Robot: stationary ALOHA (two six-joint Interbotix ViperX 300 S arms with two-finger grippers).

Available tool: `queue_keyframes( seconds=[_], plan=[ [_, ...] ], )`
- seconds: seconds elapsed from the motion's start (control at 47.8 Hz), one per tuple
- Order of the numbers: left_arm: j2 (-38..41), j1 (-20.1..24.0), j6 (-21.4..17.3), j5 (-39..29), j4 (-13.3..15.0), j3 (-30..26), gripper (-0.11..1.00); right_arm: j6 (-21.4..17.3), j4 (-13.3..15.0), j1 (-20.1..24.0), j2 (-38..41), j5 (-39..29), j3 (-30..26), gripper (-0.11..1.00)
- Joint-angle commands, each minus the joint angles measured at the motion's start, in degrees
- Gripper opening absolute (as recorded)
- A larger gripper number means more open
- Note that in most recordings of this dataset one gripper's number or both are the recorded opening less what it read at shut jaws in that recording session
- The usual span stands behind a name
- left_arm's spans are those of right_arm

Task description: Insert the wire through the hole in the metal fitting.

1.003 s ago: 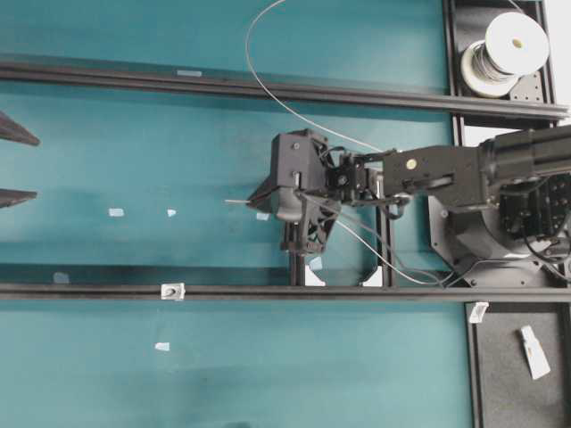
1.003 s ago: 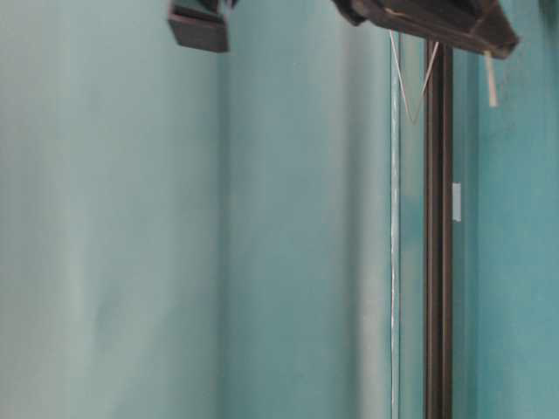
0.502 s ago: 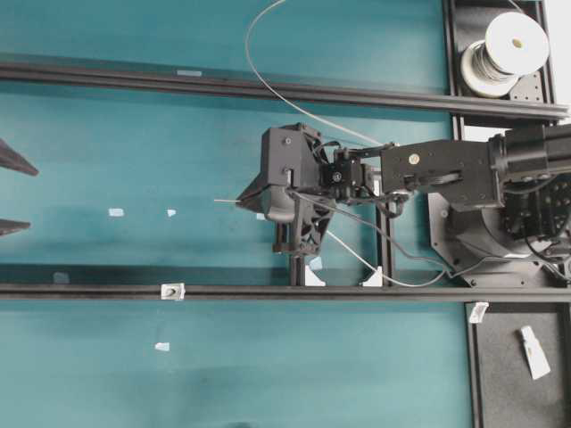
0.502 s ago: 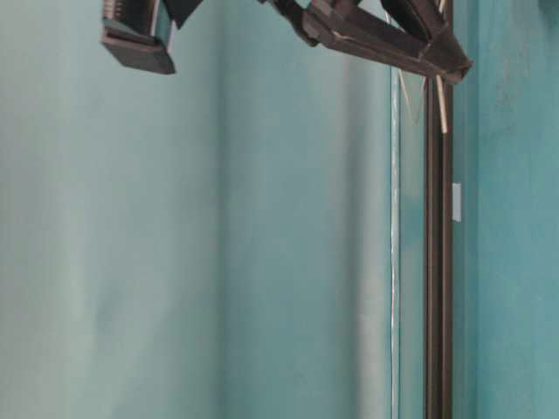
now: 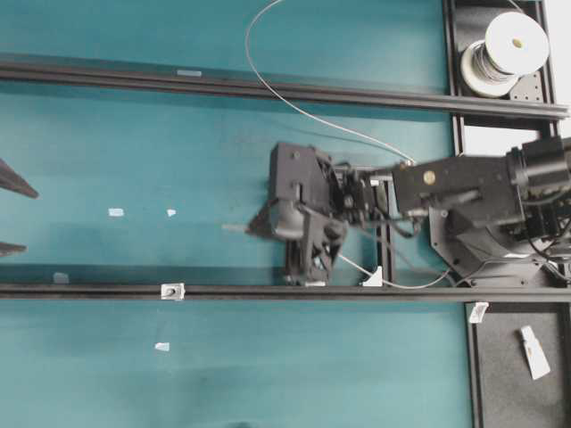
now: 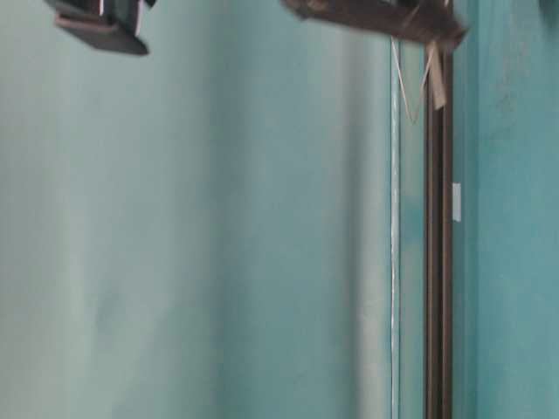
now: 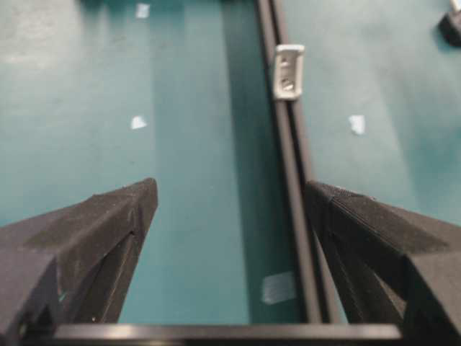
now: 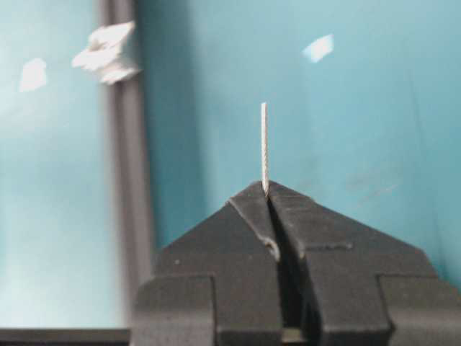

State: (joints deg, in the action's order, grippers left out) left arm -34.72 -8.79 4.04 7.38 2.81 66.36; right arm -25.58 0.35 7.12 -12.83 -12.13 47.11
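Note:
The wire is thin and silver-grey. It runs from the spool in an arc to my right gripper, which is shut on it. A short straight end sticks out past the closed fingertips and points left in the overhead view. The metal fitting is a tiny silvery block on the near black rail, left of and below the wire end. It shows clearly in the left wrist view and as a pale blur in the right wrist view. My left gripper is open and empty at the left edge, with its fingers wide apart.
Two black rails cross the teal table. The wire spool stands at the back right. Small white tape scraps lie on the table. In the table-level view dark arm parts and bits of the wire show at the top.
My right gripper, still holding the wire, first moved left, then came back a little and shifted toward the near rail. The left gripper has moved toward the near rail.

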Motion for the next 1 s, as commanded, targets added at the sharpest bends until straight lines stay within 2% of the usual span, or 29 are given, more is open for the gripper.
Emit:
queue_keyframes(
  seconds=[0.0, 0.188, 0.564, 0.732, 0.982],
  plan=[
    [0.88, -1.67, 0.79, 2.02, 0.09, -0.70, 0.65, -2.29, 0.18, 2.11, -0.88, 1.32, 0.26, 0.00],
    [5.19, -4.39, 1.32, 3.78, 0.09, -1.41, 0.65, -6.24, 0.53, 5.01, -0.88, 2.81, 0.97, 0.00],
    [9.05, -8.35, 3.25, 4.66, 0.18, -2.46, 0.65, -8.44, 0.79, 8.61, -0.18, 2.81, -0.09, 0.00],
    [13.45, -8.44, 3.25, 6.50, 0.09, -3.43, 0.66, -9.05, 0.79, 8.96, 1.32, 2.81, -0.97, 0.00],
    [23.38, -7.82, 3.25, 9.14, 0.18, -7.82, 0.66, -9.14, 0.88, 8.96, 3.43, 3.96, -2.90, 0.00]
  ],
)
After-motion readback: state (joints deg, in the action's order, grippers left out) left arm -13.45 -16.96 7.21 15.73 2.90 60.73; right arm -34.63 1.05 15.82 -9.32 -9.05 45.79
